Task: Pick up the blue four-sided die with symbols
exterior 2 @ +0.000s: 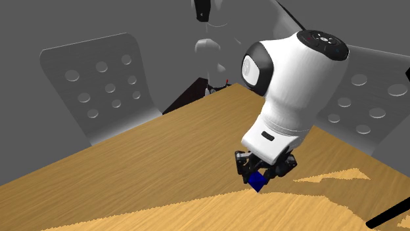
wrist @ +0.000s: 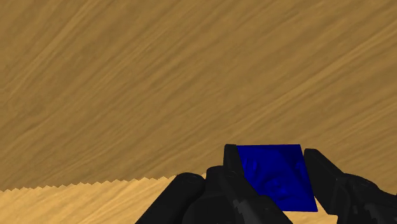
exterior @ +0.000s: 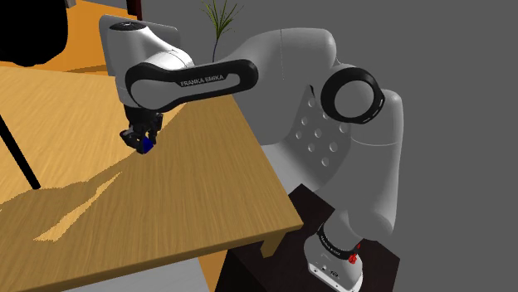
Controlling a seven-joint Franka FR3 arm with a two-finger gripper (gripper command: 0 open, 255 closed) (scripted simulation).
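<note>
Gripper (wrist: pixel 272 154) clamped on blue die (wrist: pixel 277 175), a finger against each side; the wrist view gives its broad face. Shoulder view: a blue speck, centre-left, over wooden table (exterior: pixel 207 182). Whether it touches the table: unclear.

— How much of the blue die (wrist: pixel 273 173) can you read?

— Little. My fingers (wrist: pixel 323 173) clasp it and cover both its sides and the corner nearest my wrist. The marks on its face are too faint to tell. In the shoulder view it is a mere blue speck, and I cannot tell its shape.

— And round about?

— In the shoulder view my stand (exterior: pixel 274 270) is cut by the bottom edge. The plant (exterior: pixel 218 25) loses its foot behind my arm. A black shape (exterior: pixel 33 29) at the upper left runs off the frame, and I cannot name it. In the second exterior view the grey chair back (exterior 2: pixel 378 105) at the right is cut by the edge and partly behind my arm.
</note>
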